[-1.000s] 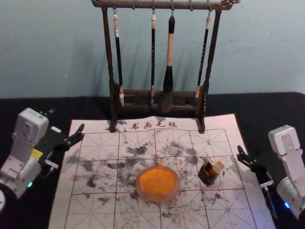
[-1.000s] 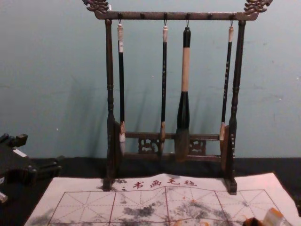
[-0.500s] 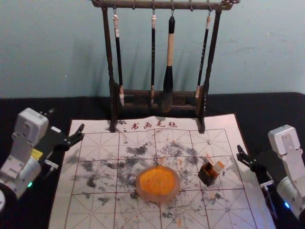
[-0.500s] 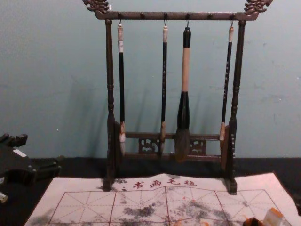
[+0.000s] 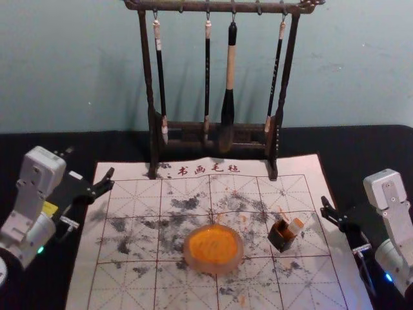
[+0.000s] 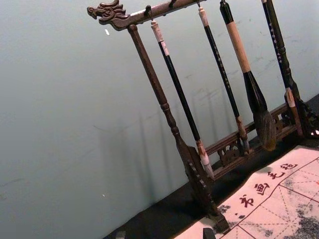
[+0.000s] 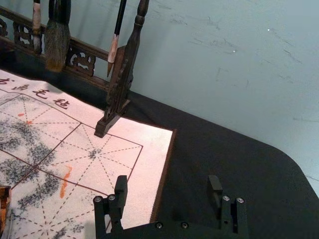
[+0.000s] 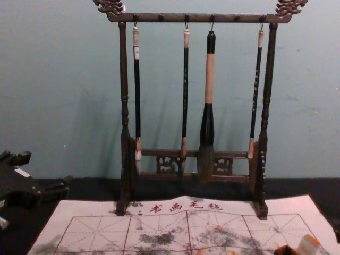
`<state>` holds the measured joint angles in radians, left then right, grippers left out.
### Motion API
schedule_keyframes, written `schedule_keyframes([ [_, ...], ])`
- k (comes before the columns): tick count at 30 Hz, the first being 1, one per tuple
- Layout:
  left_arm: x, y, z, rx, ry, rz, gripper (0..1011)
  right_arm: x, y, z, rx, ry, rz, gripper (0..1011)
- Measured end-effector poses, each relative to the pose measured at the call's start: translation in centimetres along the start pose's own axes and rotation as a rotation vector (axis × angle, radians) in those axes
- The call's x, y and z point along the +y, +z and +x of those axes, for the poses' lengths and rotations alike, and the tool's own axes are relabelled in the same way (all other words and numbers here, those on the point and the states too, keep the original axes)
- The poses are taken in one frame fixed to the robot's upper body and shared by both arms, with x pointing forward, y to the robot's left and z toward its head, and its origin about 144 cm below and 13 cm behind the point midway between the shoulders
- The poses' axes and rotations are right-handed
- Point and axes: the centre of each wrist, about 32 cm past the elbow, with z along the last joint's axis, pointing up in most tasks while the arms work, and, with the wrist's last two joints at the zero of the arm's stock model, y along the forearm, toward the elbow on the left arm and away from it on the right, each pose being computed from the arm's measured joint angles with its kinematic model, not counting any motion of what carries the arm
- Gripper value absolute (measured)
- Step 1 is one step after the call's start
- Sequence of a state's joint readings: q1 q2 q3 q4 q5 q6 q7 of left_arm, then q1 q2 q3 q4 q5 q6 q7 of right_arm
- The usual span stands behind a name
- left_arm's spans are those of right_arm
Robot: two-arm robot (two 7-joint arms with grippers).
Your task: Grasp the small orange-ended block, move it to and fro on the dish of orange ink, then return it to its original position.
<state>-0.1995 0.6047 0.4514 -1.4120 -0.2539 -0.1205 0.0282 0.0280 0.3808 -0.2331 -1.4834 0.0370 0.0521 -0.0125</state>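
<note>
Left gripper (image 6: 164, 234) is parked at the left, spread and empty. Right gripper (image 7: 168, 184) is wide open too, nothing held, near the mat's (image 7: 149, 142) right edge. Block's (image 5: 295, 226) tilted at the dark box (image 5: 281, 240); a crooked grab could topple both.

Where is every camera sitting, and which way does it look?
Head: on the robot's head, looking forward and down at the ink dish; both arms show.
Chest: lower, looking forward at the brush rack; left gripper shows.
Left wrist: on that arm, facing the rack; its fingertips show.
Right wrist: on that arm, facing the paper; open right gripper shows.
Head and chest share rack and block.
</note>
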Motion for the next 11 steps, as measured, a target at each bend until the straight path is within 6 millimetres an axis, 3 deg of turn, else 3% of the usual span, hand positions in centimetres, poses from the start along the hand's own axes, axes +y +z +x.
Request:
schedule_keyframes([
  [11,0.00,0.00,0.00,0.000,0.000,0.000,1001,0.00,0.00,0.00,0.000,0.000,0.000,1003],
])
